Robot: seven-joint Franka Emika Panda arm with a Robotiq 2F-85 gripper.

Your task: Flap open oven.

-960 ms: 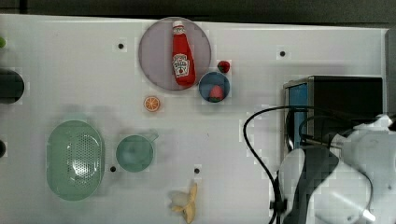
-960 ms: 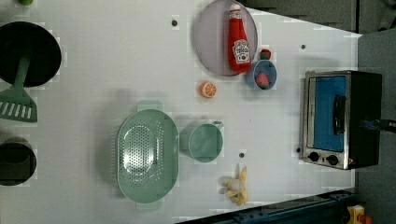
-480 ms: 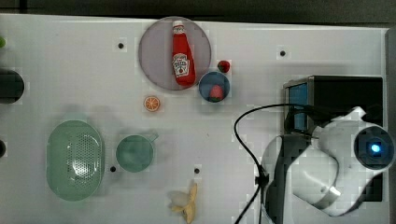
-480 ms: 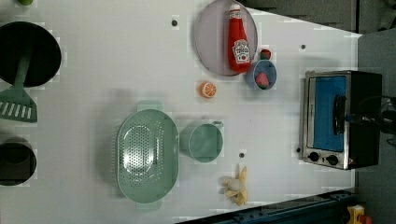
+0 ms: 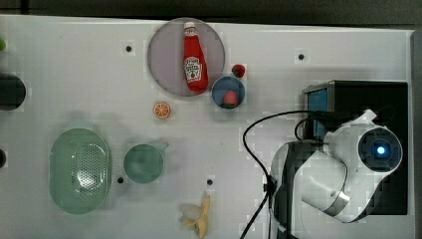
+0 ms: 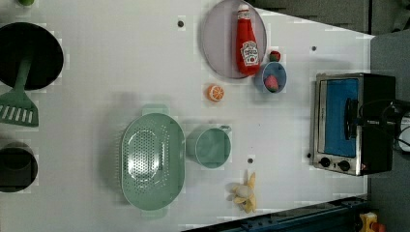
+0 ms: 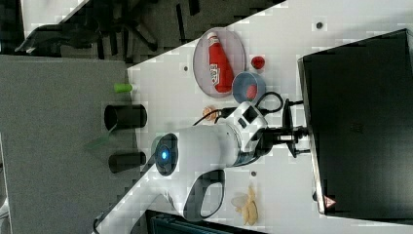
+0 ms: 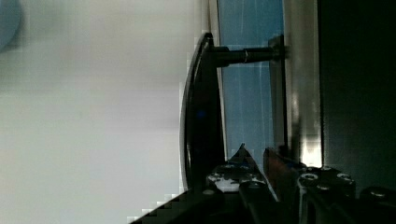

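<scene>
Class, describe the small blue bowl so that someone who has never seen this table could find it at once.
Start at the grey plate holding the ketchup bottle, the top view's upper middle. The blue bowl touches that plate's lower right edge. It is the only blue dish, with a red strawberry inside and another just outside.

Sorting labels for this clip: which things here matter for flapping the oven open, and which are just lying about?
Job: boxy black toaster oven with blue glass door; its black bar handle; the tool.

Lying about: red ketchup bottle; green colander; peeled banana; orange slice.
</scene>
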